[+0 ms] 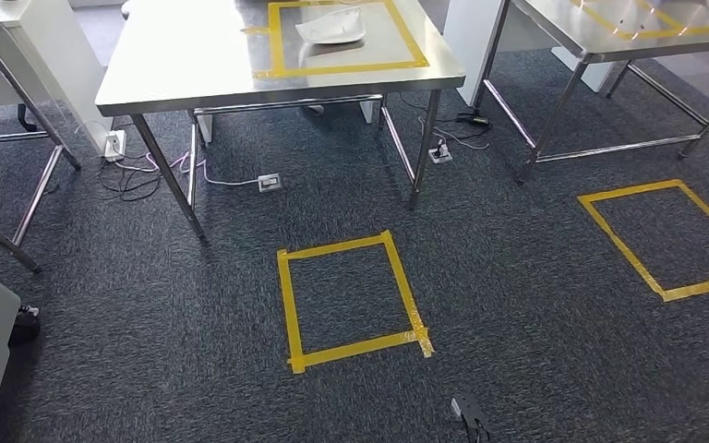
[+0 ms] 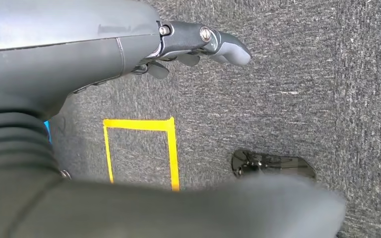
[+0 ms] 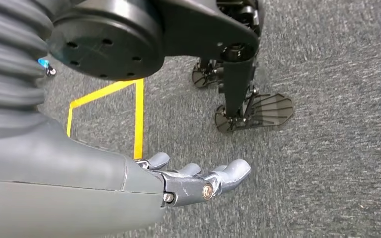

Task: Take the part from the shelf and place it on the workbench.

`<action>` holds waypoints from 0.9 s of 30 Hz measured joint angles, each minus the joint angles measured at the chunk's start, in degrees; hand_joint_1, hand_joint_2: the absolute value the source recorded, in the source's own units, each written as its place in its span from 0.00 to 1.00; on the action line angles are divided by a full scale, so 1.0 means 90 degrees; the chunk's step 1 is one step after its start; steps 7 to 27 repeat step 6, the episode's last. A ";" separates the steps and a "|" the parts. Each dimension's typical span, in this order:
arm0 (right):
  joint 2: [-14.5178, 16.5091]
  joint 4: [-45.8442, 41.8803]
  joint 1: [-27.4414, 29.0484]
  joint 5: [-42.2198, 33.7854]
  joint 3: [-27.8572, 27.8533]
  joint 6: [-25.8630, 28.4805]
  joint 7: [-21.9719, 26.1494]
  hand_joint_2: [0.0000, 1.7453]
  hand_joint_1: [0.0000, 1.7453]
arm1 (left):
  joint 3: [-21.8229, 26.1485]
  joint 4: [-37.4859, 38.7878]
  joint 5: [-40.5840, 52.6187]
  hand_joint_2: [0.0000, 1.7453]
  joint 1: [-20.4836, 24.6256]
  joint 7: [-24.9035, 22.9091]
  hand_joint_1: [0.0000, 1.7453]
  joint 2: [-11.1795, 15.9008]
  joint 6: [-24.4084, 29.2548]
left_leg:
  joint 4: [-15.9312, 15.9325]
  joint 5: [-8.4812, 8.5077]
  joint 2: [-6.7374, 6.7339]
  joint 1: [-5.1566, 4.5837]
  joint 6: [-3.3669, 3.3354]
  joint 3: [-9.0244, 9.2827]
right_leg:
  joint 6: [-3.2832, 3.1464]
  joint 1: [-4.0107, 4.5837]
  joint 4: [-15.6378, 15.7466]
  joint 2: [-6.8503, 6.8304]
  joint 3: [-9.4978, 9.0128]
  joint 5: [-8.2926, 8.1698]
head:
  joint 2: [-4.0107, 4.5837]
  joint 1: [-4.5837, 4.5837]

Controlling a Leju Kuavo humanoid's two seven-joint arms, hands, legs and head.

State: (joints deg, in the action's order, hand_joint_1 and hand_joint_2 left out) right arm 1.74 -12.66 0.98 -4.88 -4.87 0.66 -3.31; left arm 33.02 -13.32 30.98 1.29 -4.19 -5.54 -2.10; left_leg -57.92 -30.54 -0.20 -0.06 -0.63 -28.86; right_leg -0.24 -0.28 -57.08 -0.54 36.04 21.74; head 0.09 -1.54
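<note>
We see the white part (image 1: 330,27) lying on the steel tabletop (image 1: 194,65) inside yellow tape; left hand (image 2: 198,44) and right hand (image 3: 198,181) hang empty, fingers (image 3: 235,171) loosely extended above carpet (image 1: 517,277).

Right hand (image 3: 198,181) empty — fingers apart over carpet (image 3: 337,163).

No text, label, brand or number can be read in any of the views. The only markings are plain yellow tape outlines with no lettering: a rectangle (image 1: 351,300) on the carpet floor (image 1: 517,305), a second rectangle (image 1: 665,238) on the floor nearer the right, and outlines on the tops of the two steel tables (image 1: 175,65).
</note>
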 joint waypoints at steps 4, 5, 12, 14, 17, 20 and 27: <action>-0.0011 -0.0151 0.0165 0.0103 0.0004 -0.0007 0.0061 0.00 0.00 | -0.0620 -0.0173 -0.0649 0.00 -0.0195 0.0088 0.00 0.0114 0.0038 | -0.0002 0.0018 -0.0004 -0.0023 -0.0031 -0.0004 | 0.0086 -0.0019 0.0041 0.0012 -0.0004 -0.0036 | 0.0000 0.0004; -0.0019 -0.0185 0.0210 0.0125 0.0007 -0.0008 0.0086 0.00 0.00 | -0.0779 -0.0217 -0.0809 0.00 -0.0236 0.0111 0.00 0.0140 0.0047 | 0.0043 0.0061 -0.0017 -0.0005 -0.0058 0.0021 | 0.0124 -0.0026 0.0057 0.0022 -0.0005 -0.0045 | 0.0000 0.0004; -0.0021 -0.0200 0.0234 0.0136 0.0010 -0.0009 0.0097 0.00 0.00 | -0.0857 -0.0238 -0.0888 0.00 -0.0257 0.0121 0.00 0.0156 0.0051 | 0.0057 0.0082 -0.0023 -0.0007 -0.0077 0.0031 | 0.0156 -0.0035 0.0077 0.0027 -0.0010 -0.0061 | 0.0000 0.0005; -0.0021 -0.0200 0.0234 0.0136 0.0010 -0.0009 0.0097 0.00 0.00 | -0.0857 -0.0238 -0.0888 0.00 -0.0257 0.0121 0.00 0.0156 0.0051 | 0.0057 0.0082 -0.0023 -0.0007 -0.0077 0.0031 | 0.0156 -0.0035 0.0077 0.0027 -0.0010 -0.0061 | 0.0000 0.0005; -0.0021 -0.0200 0.0234 0.0136 0.0010 -0.0009 0.0097 0.00 0.00 | -0.0857 -0.0238 -0.0888 0.00 -0.0257 0.0121 0.00 0.0156 0.0051 | 0.0057 0.0082 -0.0023 -0.0007 -0.0077 0.0031 | 0.0156 -0.0035 0.0077 0.0027 -0.0010 -0.0061 | 0.0000 0.0005; -0.0021 -0.0200 0.0234 0.0136 0.0010 -0.0009 0.0097 0.00 0.00 | -0.0857 -0.0238 -0.0888 0.00 -0.0257 0.0121 0.00 0.0156 0.0051 | 0.0057 0.0082 -0.0023 -0.0007 -0.0077 0.0031 | 0.0156 -0.0035 0.0077 0.0027 -0.0010 -0.0061 | 0.0000 0.0005; -0.0021 -0.0200 0.0234 0.0136 0.0010 -0.0009 0.0097 0.00 0.00 | -0.0857 -0.0238 -0.0888 0.00 -0.0257 0.0121 0.00 0.0156 0.0051 | 0.0057 0.0082 -0.0023 -0.0007 -0.0077 0.0031 | 0.0156 -0.0035 0.0077 0.0027 -0.0010 -0.0061 | 0.0000 0.0005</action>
